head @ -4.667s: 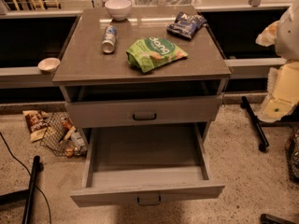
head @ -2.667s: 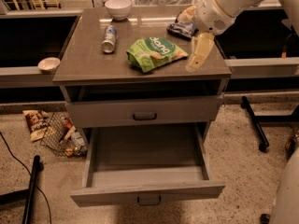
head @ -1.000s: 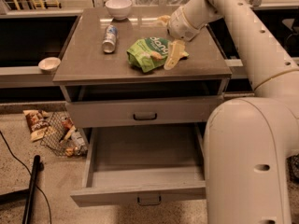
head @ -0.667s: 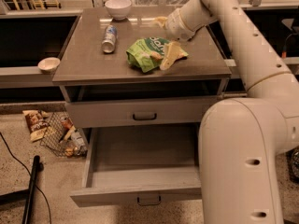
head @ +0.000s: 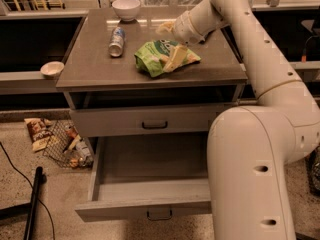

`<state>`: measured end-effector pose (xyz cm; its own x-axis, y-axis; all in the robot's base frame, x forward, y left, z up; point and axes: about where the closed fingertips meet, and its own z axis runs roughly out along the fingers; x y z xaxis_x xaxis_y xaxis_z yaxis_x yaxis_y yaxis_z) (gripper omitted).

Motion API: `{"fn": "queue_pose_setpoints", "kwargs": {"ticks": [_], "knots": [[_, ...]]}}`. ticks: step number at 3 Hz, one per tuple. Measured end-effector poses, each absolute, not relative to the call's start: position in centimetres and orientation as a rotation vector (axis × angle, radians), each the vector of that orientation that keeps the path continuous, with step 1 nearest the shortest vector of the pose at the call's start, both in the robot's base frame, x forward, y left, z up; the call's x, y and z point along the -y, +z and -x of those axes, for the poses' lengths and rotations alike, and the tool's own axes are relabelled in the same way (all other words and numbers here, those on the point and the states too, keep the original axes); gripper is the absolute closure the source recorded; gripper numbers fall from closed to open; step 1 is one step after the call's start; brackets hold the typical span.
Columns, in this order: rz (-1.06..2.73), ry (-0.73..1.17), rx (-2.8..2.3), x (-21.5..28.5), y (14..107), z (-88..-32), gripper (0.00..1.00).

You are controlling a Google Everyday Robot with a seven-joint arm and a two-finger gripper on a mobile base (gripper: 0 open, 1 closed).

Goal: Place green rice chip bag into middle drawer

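Gripper (head: 169, 44) has swung in from the cabinet's right edge and now sits over the crinkly bright-green rice chip bag (head: 150, 63), which lies mid grey surface (head: 90, 59). Fingers (head: 175, 59) are spread wide and straddle the bag, not closed. Grasp looks imminent; nothing is lifted.

Wide grey middle drawer (head: 150, 194) stands pulled out, ready.

Count:
- one green bag
- one white bowl (head: 126, 8) at the back
- one small white dish (head: 52, 69) on the side ledge
- one lying can (head: 116, 40)
- two drawers, the upper drawer (head: 155, 121) shut

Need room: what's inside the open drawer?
The middle drawer shows bare floor; the arm covers its right side. The gripper is at the green rice chip bag.
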<state>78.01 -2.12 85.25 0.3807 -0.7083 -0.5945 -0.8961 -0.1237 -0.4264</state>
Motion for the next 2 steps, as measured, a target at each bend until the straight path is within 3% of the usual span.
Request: {"fn": "queue_pose_setpoints", "kwargs": {"ticks": [2], "knots": [[1.861, 0.390, -1.381, 0.83, 84.70, -78.02, 0.65]]}}
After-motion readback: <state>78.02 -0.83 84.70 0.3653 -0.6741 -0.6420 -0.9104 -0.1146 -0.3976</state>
